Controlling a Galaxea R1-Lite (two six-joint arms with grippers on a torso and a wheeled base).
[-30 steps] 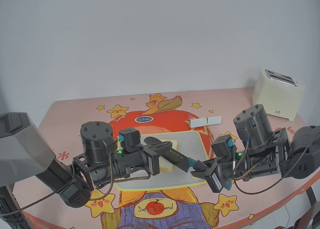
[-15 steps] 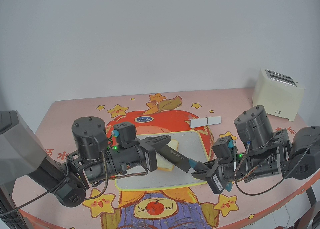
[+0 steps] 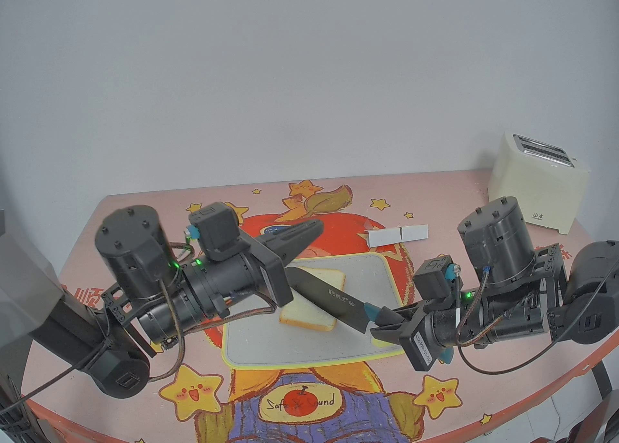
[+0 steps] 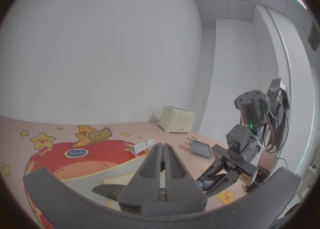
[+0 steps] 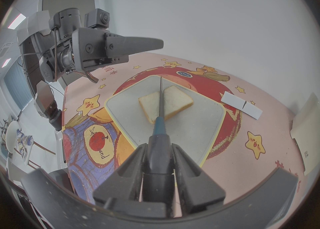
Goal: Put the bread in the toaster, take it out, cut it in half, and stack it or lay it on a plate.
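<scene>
The knife is being clenched at its handle by the right gripper and lined across the middle of the bread on the cutting board, likely for the halving cut, while the left gripper, closed on nothing, is being raised clear

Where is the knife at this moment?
In the head view, right of centre, the knife is gripped by the right claw, its blade across the bread on the cutting board.
</scene>
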